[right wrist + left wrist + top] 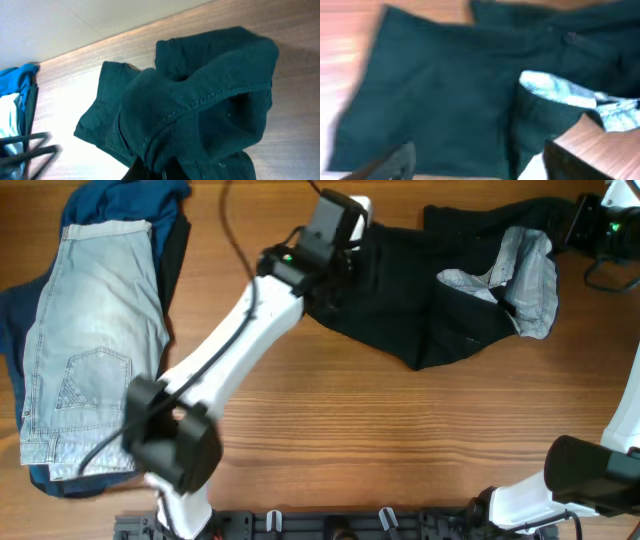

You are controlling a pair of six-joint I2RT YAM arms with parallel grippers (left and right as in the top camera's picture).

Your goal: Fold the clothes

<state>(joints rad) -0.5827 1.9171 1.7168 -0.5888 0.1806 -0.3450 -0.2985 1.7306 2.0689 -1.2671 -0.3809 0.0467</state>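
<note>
Black shorts (420,290) lie beneath left claw (350,220), bunched in right claw (580,225).

Looks to us like a robotics lab bench, not anyone's home: we've got a bare wooden tabletop (400,430), a left arm (232,340) and a right arm (600,470) in white and black standing by a black rail (330,525) at its near edge, a loose cable (226,215) trailing over the wood, and a plain pale surface (75,20) beyond it.

Overhead looks down; both wrist views closely face black shorts (420,295).
</note>
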